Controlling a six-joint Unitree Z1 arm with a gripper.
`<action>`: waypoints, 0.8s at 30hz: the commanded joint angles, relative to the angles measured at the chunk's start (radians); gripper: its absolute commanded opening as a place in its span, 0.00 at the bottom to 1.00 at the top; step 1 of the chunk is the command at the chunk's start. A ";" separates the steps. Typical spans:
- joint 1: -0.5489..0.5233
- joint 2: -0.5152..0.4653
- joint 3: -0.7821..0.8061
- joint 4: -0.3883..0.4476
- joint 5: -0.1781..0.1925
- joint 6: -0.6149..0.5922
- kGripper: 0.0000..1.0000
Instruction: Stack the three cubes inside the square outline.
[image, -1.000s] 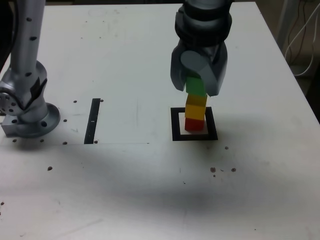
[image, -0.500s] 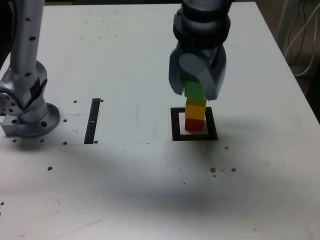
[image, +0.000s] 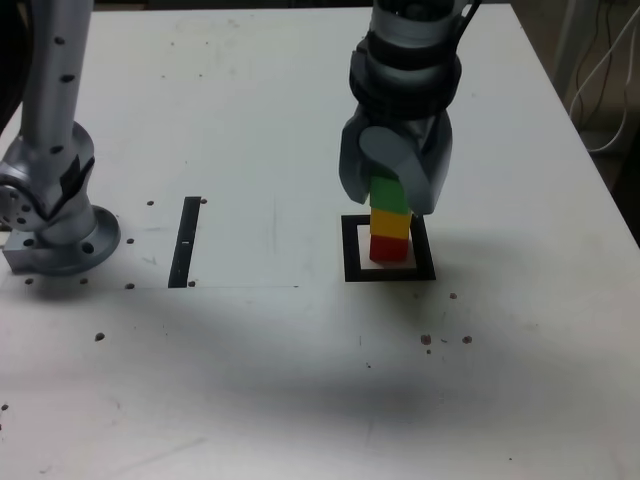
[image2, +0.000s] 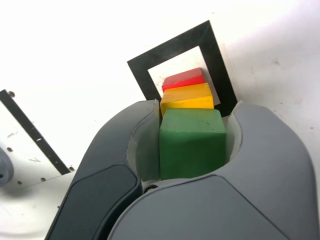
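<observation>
Inside the square outline (image: 351, 252) the red cube (image: 389, 247) sits on the white centre, with the yellow cube (image: 390, 224) on top of it. Above those is the green cube (image: 388, 195), resting on the yellow one and slightly offset. My gripper (image: 391, 200) comes down from above and is shut on the green cube, its jaws hiding the cube's upper part. In the wrist view the green cube (image2: 192, 142) fills the gap between the jaws of the gripper (image2: 194, 114), with the yellow cube (image2: 187, 98), red cube (image2: 183, 80) and outline (image2: 175, 48) beyond it.
A thin black strip (image: 185, 240) lies on the table to the exterior view's left of the outline, also visible as the strip (image2: 32, 132) in the wrist view. The arm's base (image: 50, 225) stands at the far left. The table edge and cables (image: 600, 80) are at the right.
The gripper has come down with the green cube, closing the small gap above the yellow cube. The red and yellow cubes have not moved.
</observation>
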 joint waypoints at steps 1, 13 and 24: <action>-0.001 0.008 0.012 -0.002 0.007 0.002 0.68; 0.000 -0.032 0.007 -0.004 0.022 0.004 0.99; -0.001 -0.214 0.040 0.083 0.016 0.012 0.99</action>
